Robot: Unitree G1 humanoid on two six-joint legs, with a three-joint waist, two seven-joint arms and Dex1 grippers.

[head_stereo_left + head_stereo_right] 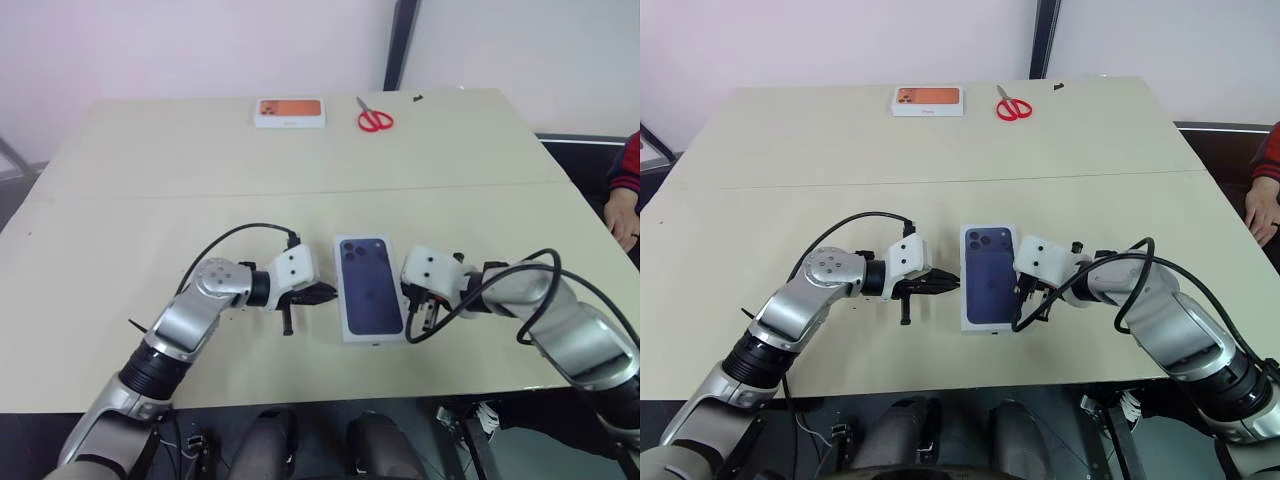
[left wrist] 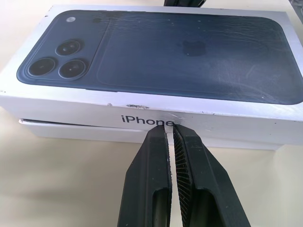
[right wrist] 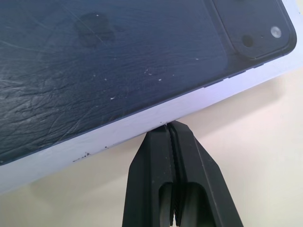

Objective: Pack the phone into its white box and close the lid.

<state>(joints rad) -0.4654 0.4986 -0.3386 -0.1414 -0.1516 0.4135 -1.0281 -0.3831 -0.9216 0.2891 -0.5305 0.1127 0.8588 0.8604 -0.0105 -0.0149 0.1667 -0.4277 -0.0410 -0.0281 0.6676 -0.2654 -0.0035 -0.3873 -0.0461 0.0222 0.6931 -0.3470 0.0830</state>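
The lid [image 1: 368, 285], white with a dark blue phone printed on its top, sits on the white box [image 2: 71, 130], whose lower half shows as a thin white band beneath it. The phone itself is hidden. My left gripper [image 1: 328, 293] is shut, its tips [image 2: 169, 127] touching the lid's left long side at the printed word. My right gripper [image 1: 409, 297] is shut too, with its tips [image 3: 169, 125] against the lid's right long edge. Nothing is between either pair of fingers.
At the table's far side lie a white box with an orange picture [image 1: 290, 112] and red scissors [image 1: 375, 120]. A person's hand [image 1: 625, 218] rests at the right edge. The table's near edge [image 1: 330, 400] runs well below the box.
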